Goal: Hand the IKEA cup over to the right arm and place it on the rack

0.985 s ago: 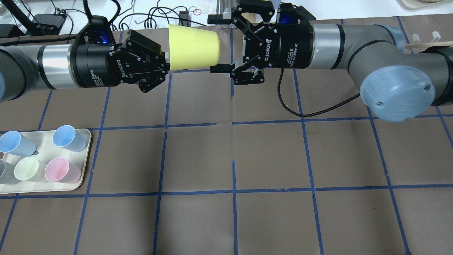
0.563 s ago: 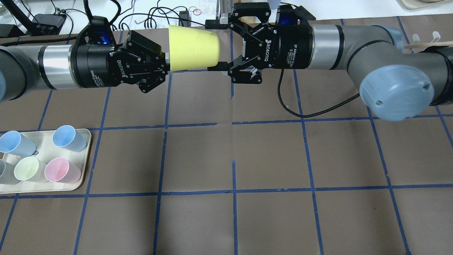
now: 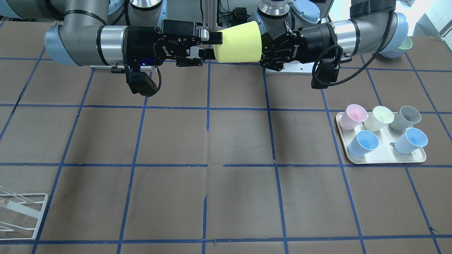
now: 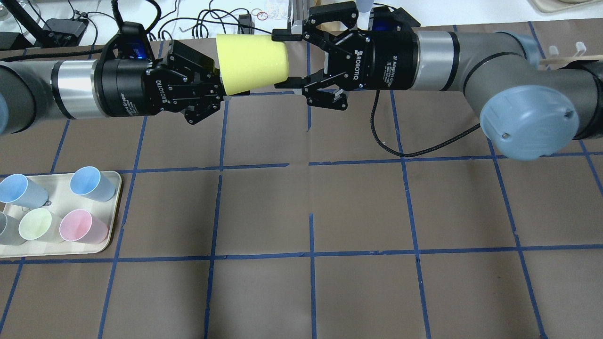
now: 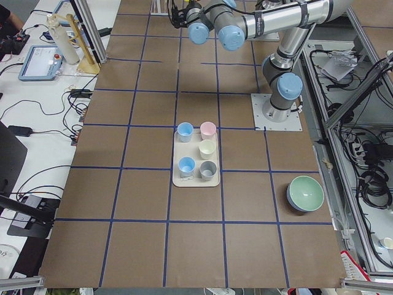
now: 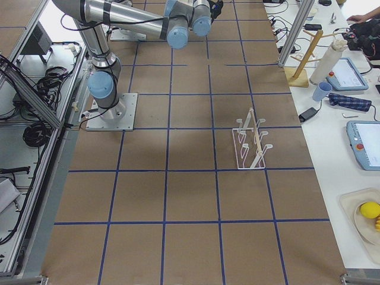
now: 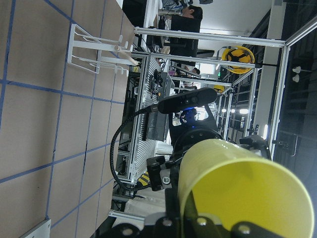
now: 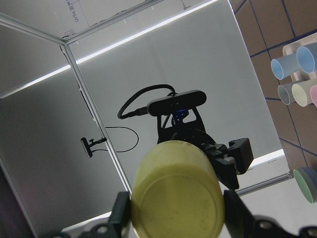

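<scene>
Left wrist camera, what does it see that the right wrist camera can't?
Only the left wrist view shows the white wire rack on the table. Only the right wrist view shows the pastel cups and a green bowl. Both show the yellow cup: the left view sees into its open mouth, the right view its closed bottom.

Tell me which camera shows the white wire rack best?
The exterior right view: the rack stands whole, with nothing in front of it. The front-facing view catches only one corner at its lower left edge, the left wrist view shows it small and sideways, and overhead shows just peg tips at the right edge.
</scene>
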